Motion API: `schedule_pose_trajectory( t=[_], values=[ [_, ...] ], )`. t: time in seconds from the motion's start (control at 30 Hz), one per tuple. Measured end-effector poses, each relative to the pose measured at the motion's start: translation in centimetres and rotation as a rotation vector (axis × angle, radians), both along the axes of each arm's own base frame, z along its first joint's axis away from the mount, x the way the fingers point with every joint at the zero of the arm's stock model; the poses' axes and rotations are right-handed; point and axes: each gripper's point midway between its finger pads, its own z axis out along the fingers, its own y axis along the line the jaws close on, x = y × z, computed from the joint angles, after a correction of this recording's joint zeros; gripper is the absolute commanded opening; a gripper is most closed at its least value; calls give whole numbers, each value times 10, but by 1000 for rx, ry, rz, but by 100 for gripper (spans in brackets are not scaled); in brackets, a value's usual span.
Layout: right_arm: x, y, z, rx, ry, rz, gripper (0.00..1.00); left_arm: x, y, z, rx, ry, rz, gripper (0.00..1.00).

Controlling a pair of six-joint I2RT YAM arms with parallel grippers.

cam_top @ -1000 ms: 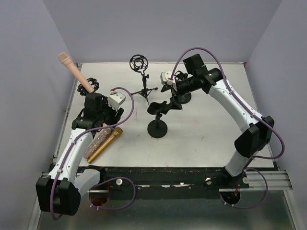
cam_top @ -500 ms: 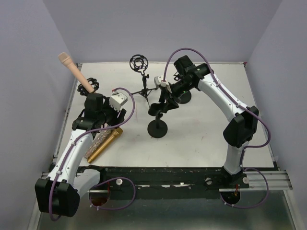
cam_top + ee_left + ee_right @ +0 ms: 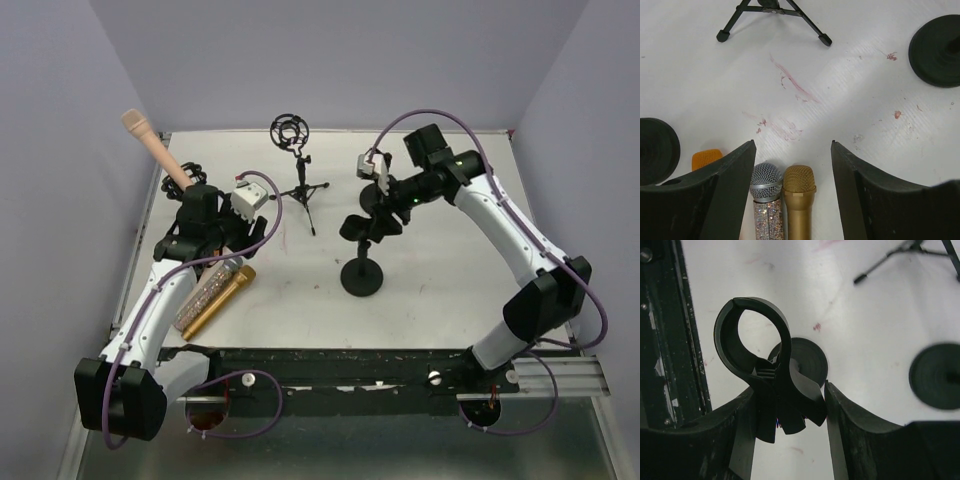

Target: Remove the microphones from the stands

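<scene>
A beige microphone [image 3: 150, 150] sits tilted in a black stand [image 3: 190, 180] at the far left. My left gripper [image 3: 232, 245] is open and empty, just right of that stand. It hovers over the heads of a sparkly silver microphone [image 3: 766, 182] and a gold microphone [image 3: 799, 182] that lie side by side on the table. My right gripper [image 3: 790, 390] is shut on the empty ring clip [image 3: 752, 335] of a black round-base stand [image 3: 362, 278] at the table's middle.
A tripod stand [image 3: 300, 190] with an empty shock mount [image 3: 289, 130] stands at the back centre. A second round black base [image 3: 935, 375] lies by the right gripper. An orange object [image 3: 706, 159] lies beside the left stand's base [image 3: 655, 150].
My right gripper has dragged the black clip stand to the right and a little nearer. My left gripper has shifted slightly toward the back; the beige microphone has not moved.
</scene>
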Motion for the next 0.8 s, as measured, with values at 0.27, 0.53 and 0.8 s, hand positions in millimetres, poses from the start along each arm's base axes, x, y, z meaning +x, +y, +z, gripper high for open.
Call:
schedule_pose_trajectory(
  t=[0.27,0.53,0.8],
  values=[
    [42,-100,-1,-39,-16,-476,3,8,-9,6,-19,11,-14,70],
    [133,-193,2,-17,-161,-914,5,11,-11,14,-24,-6,-17,72],
    [209,-214,0,73,-191,-1080,24,-2,-4,51,-59,-106,31,98]
  ],
)
